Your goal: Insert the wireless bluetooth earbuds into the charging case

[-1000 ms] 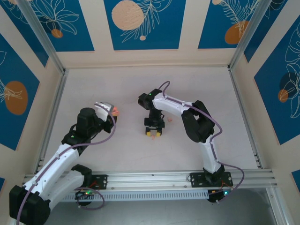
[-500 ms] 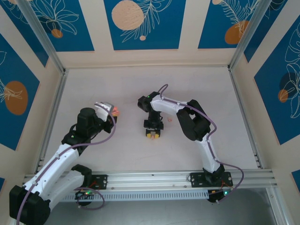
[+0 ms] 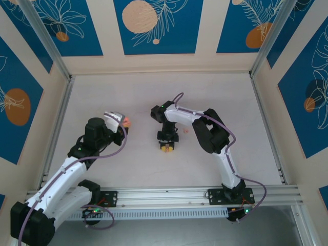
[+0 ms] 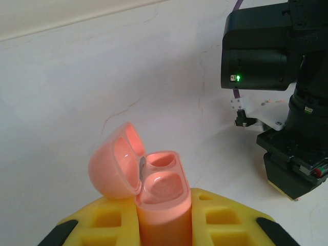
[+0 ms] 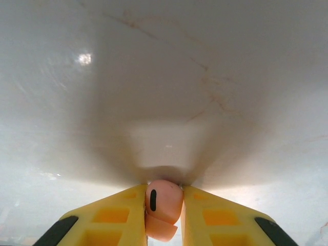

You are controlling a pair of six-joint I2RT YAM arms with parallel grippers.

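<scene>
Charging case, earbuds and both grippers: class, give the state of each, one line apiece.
charging case: lid open, both wells empty, upright in left gripper.
held earbud: pinched in right gripper.
loose earbud: lying free near right gripper.
left gripper: shut on charging case.
right gripper: shut on held earbud.

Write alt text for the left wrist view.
An open salmon-pink charging case stands upright, pinched in the left claw between yellow fingers, its lid hinged left and both wells looking empty. Beyond, the right arm hangs over the white table.
</scene>
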